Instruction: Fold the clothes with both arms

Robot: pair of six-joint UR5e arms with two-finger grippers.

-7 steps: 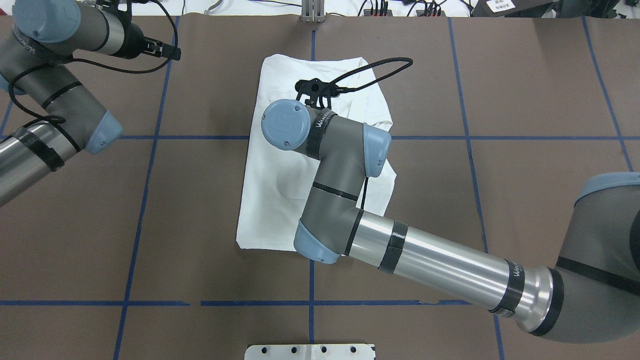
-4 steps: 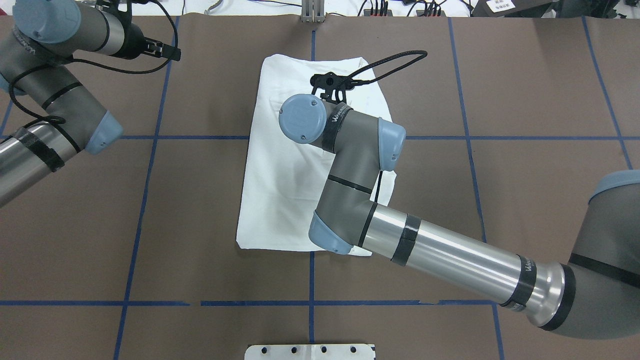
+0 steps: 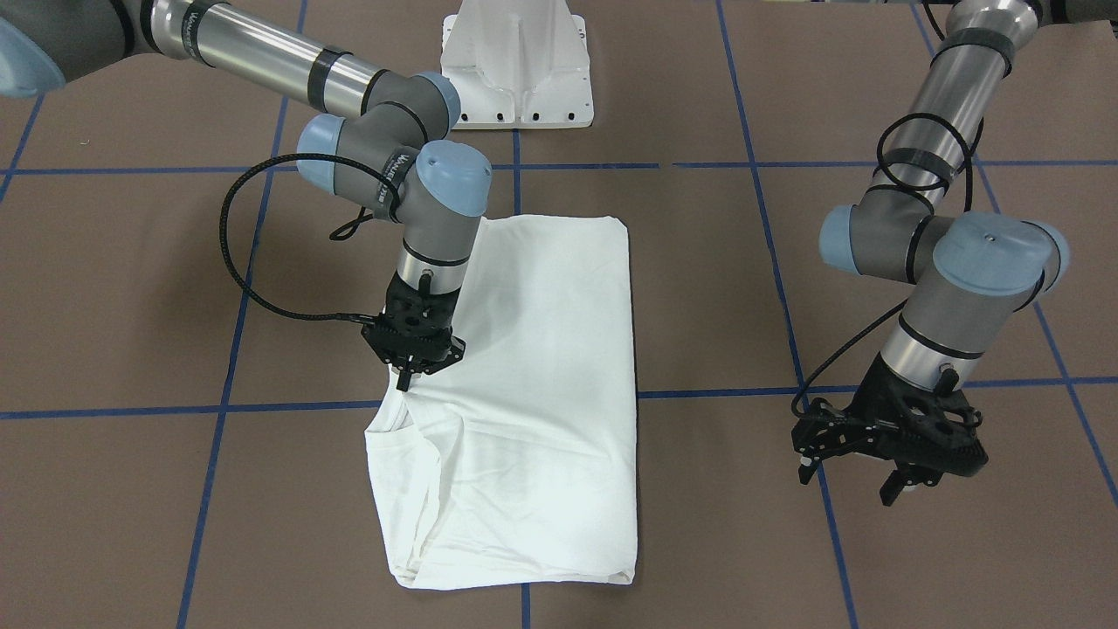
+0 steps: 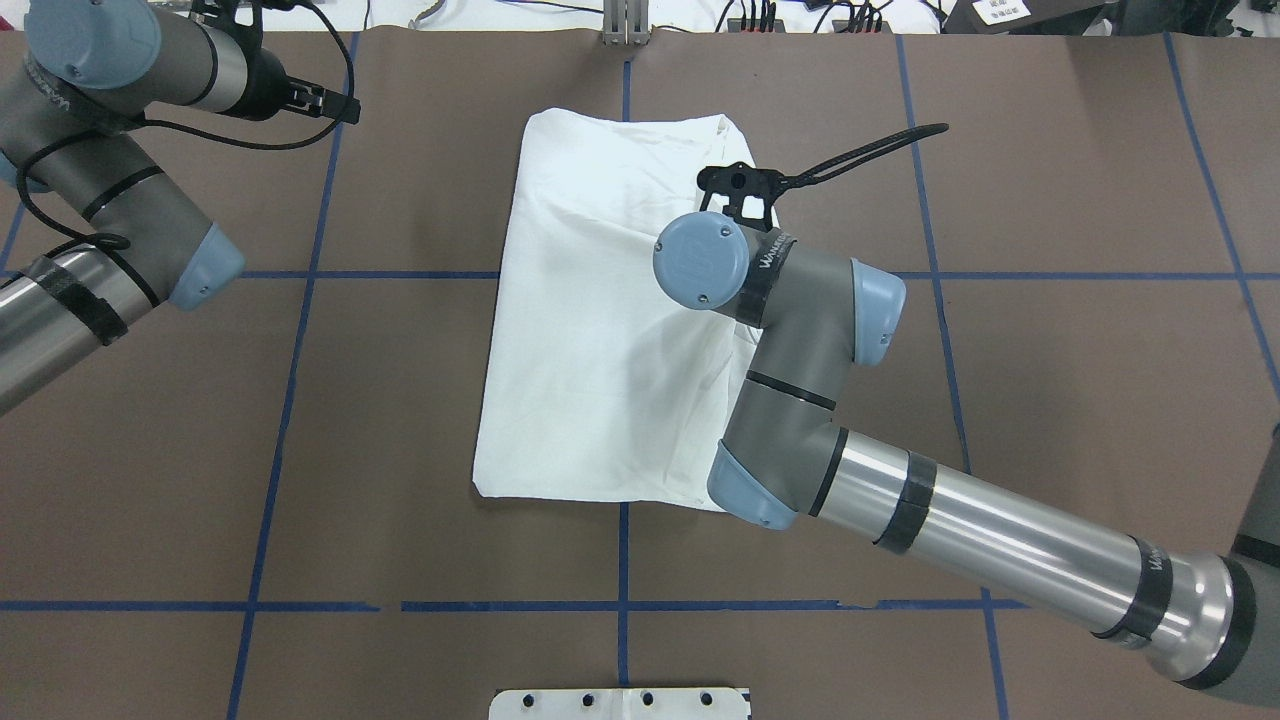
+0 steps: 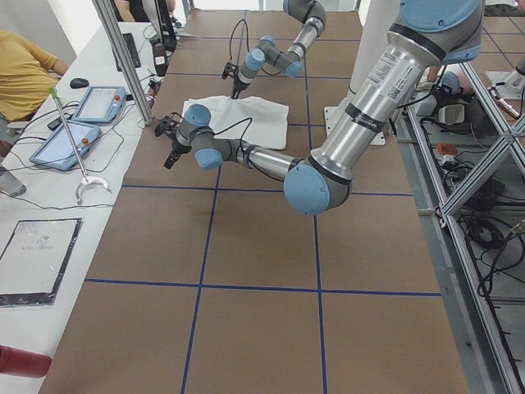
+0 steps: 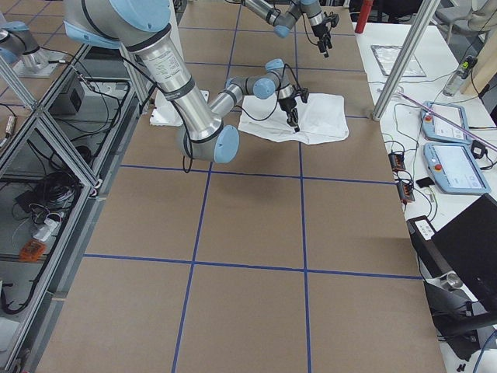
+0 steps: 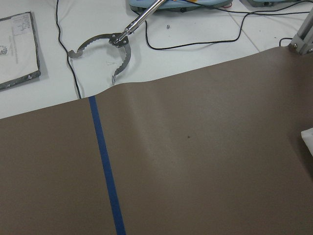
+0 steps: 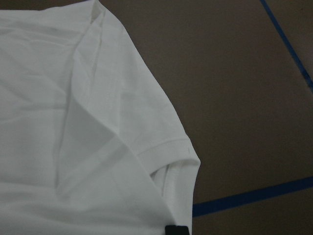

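Shirt folded mid-table, pinched at one edge

On the brown table (image 4: 400, 400) the white shirt (image 4: 590, 330) lies as a folded oblong at centre. Seen from overhead, the right arm (image 4: 800, 400) hides its 4 o'clock corner. At the 2 o'clock edge the right gripper (image 3: 405, 377) has its fingers together, pinching fabric. Well apart, toward 10 o'clock, hangs the left gripper (image 3: 900, 489); its fingers stand wide open.

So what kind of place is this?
Probably a robotics lab: two grey jointed robot arms work over a brown table gridded with blue tape, with light blue touchscreen control tablets on the white side bench.
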